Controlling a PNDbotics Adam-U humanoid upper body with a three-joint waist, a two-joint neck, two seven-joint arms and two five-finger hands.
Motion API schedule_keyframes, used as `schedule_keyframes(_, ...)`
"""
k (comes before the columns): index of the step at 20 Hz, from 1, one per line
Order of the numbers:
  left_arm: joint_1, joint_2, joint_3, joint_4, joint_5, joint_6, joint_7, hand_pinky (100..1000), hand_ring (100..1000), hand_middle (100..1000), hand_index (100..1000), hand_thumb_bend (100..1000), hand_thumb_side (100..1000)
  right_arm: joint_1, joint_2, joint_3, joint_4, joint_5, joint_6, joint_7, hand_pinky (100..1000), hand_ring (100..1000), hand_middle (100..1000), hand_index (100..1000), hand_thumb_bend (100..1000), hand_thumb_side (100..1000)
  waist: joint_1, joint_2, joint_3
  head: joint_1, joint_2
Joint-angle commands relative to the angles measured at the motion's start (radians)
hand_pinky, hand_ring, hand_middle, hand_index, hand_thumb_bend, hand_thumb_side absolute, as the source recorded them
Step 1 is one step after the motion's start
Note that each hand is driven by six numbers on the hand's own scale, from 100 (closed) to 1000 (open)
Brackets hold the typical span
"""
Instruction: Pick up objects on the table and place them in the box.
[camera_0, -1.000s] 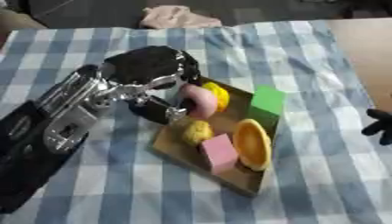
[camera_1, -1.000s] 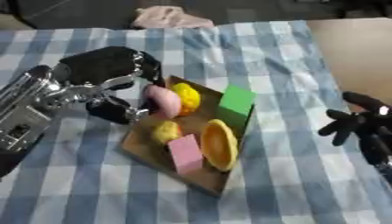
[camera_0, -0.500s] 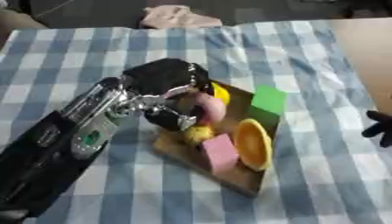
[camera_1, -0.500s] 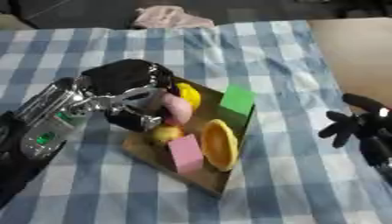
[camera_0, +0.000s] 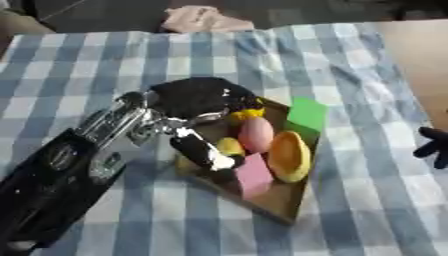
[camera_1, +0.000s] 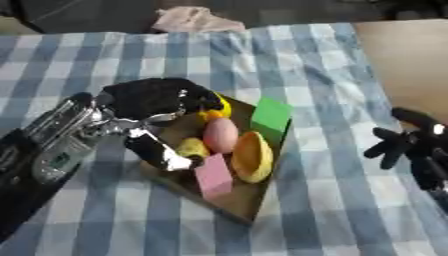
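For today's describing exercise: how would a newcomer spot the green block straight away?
Find the brown box on the checked tablecloth. The green block stands at its far right corner, beside the pink egg shape. It is the only green, square-edged piece there.

The robot's left arm (camera_0: 61, 175) enters from the lower left corner and stretches diagonally toward the middle of the view, its black forearm giving way to a silver wrist (camera_0: 131, 120). The left hand (camera_0: 197, 97) hangs palm down with its back to the camera, one black finger (camera_1: 157, 150) extended straight and angled down to the right; the others appear relaxed rather than curled, though blur makes this hard to confirm. The right hand (camera_1: 411, 145) sits idle at the right edge, well apart from the left, its dark fingers spread open and holding nothing.
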Motion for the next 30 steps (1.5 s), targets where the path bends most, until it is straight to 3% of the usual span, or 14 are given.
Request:
schedule_keyframes(1, -0.019, 0.026, 0.029, -0.052, 0.021, 0.003, 0.021, 909, 908, 870, 945, 128, 547, -0.004, -0.019, -0.006, -0.015, -0.004, 0.001, -0.003, 986, 703, 516, 967, 100, 530, -0.002, -0.025, 0.001, -0.004, -0.007)
schedule_keyframes(3, -0.011, 0.028, 0.059, -0.091, 0.046, 0.026, 0.045, 854, 844, 804, 888, 100, 418, -0.004, -0.022, -0.007, -0.015, -0.008, -0.002, -0.006, 985, 703, 517, 966, 100, 528, -0.002, -0.028, 0.003, -0.007, -0.004)
schedule_keyframes(10, 0.053, -0.071, 0.214, -0.25, 0.144, 0.123, 0.142, 709, 648, 602, 756, 100, 553, -0.004, -0.037, -0.022, -0.015, -0.035, -0.025, -0.034, 982, 706, 522, 963, 100, 505, -0.011, -0.038, 0.034, -0.043, 0.005)
schedule_keyframes(14, 0.103, -0.071, 0.338, -0.373, 0.228, 0.193, 0.226, 712, 665, 615, 768, 100, 571, -0.007, -0.052, -0.031, -0.015, -0.057, -0.047, -0.051, 977, 708, 528, 959, 100, 490, -0.008, -0.044, 0.039, -0.05, 0.012)
schedule_keyframes(15, 0.133, -0.035, 0.396, -0.418, 0.334, 0.216, 0.332, 716, 673, 618, 770, 100, 577, -0.011, -0.059, -0.032, -0.015, -0.064, -0.055, -0.054, 975, 709, 530, 956, 100, 485, -0.005, -0.044, 0.034, -0.045, 0.013)
schedule_keyframes(17, 0.19, 0.039, 0.443, -0.452, 0.607, 0.196, 0.554, 725, 692, 635, 771, 100, 592, -0.019, -0.074, -0.033, -0.015, -0.079, -0.072, -0.062, 972, 711, 535, 954, 100, 477, -0.002, -0.045, 0.028, -0.04, 0.014)
schedule_keyframes(20, 0.274, 0.078, 0.495, -0.461, 0.85, 0.115, 0.688, 732, 709, 652, 778, 100, 609, -0.031, -0.095, -0.039, -0.015, -0.107, -0.106, -0.081, 965, 714, 542, 955, 100, 494, -0.003, -0.044, 0.028, -0.037, 0.015)
schedule_keyframes(24, 0.363, 0.055, 0.544, -0.462, 0.966, 0.047, 0.738, 736, 731, 679, 808, 100, 634, -0.047, -0.115, -0.046, -0.015, -0.143, -0.15, -0.104, 957, 721, 560, 960, 100, 470, -0.006, -0.041, 0.029, -0.032, 0.009)
schedule_keyframes(30, 0.445, 0.021, 0.572, -0.462, 0.992, 0.04, 0.728, 729, 727, 675, 808, 100, 642, -0.062, -0.13, -0.049, -0.015, -0.175, -0.196, -0.115, 954, 762, 613, 968, 100, 470, -0.01, -0.036, 0.036, -0.024, 0.001)
